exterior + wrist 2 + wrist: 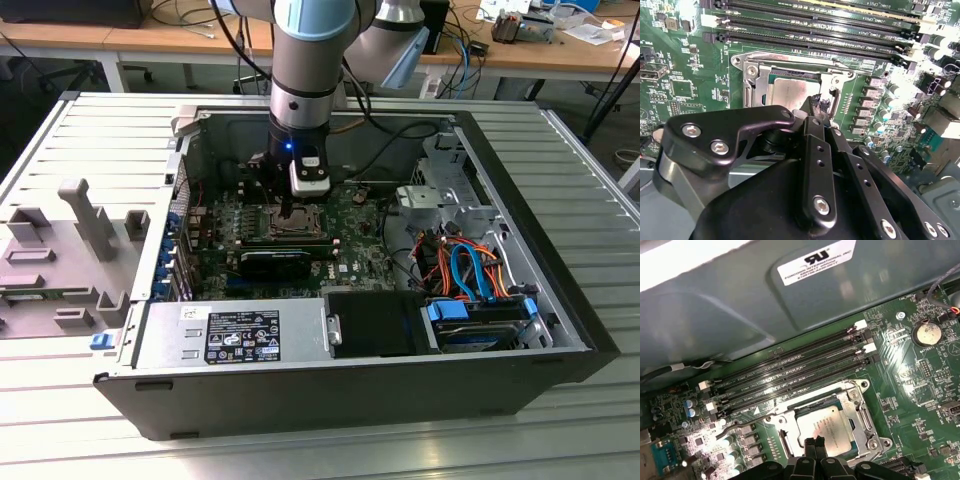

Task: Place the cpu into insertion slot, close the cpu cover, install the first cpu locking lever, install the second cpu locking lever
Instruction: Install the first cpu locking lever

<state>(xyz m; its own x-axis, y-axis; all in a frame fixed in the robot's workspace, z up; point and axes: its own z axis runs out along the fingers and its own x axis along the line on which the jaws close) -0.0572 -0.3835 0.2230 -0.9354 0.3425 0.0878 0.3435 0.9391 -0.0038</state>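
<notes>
We see black gripper [818,111] low over green motherboard [685,75], jaws closed together, gripping nothing we can make out. Small flat square silver-grey cpu [828,424] sits in silvery-framed square insertion slot [785,421], under thin silvery windowed cpu cover [859,410]. Gripper tips sit at slot edge farthest from long black memory slots [790,371].

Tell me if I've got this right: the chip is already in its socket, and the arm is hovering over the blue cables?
Not quite. The chip does sit in its socket, but the exterior view shows the arm above that socket, not the blue cables.
</notes>
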